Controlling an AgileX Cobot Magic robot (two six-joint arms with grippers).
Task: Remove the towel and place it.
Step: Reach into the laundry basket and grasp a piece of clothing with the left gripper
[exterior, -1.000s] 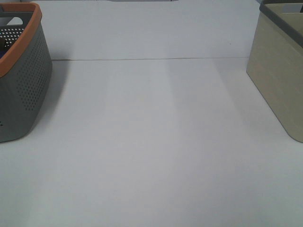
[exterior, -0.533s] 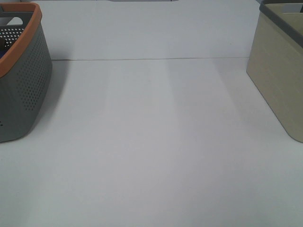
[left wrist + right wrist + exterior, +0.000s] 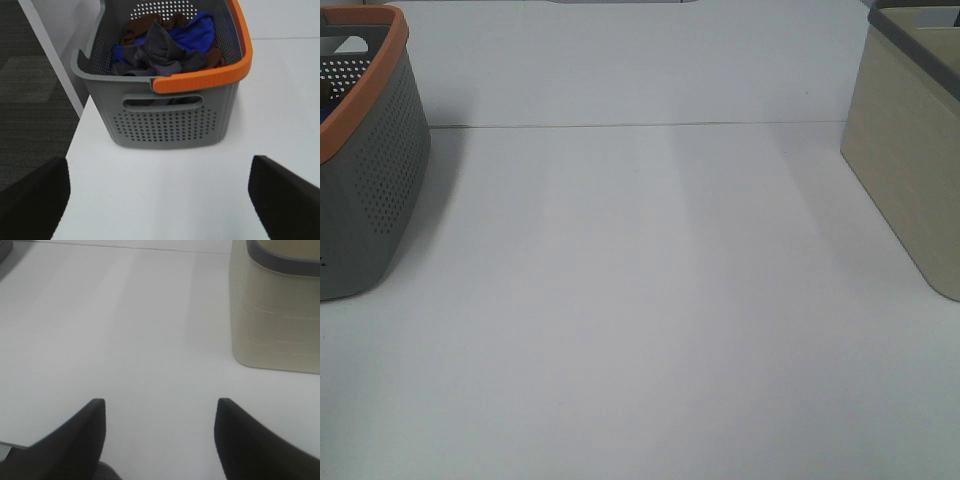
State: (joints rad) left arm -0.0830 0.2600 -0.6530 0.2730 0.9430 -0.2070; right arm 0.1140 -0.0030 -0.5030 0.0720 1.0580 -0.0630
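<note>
Left gripper (image 3: 159,192) is hanging with its jaws spread wide and nothing between them, its two dark fingers (image 3: 35,197) showing at either edge of the left wrist view above bare white table (image 3: 160,175). Straight ahead of it the grey basket (image 3: 170,125) with an orange rim is standing at the left side of the table, its slotted end wall facing the gripper. The towel (image 3: 160,52), a dark charcoal cloth, is lying crumpled on top of the heap inside that basket, bunched against a blue cloth (image 3: 197,27) and a brown cloth (image 3: 142,25); being crumpled, it is offering no readable long axis. It is therefore lying ahead of the left gripper and beyond the basket's near wall, so a reach would probably have to come in over the rim. Right gripper (image 3: 160,405) is hanging partly spread and empty over the table, with the beige bin (image 3: 270,315) ahead on the right, well apart from the basket. The left arm is judged the nearer one.
</note>
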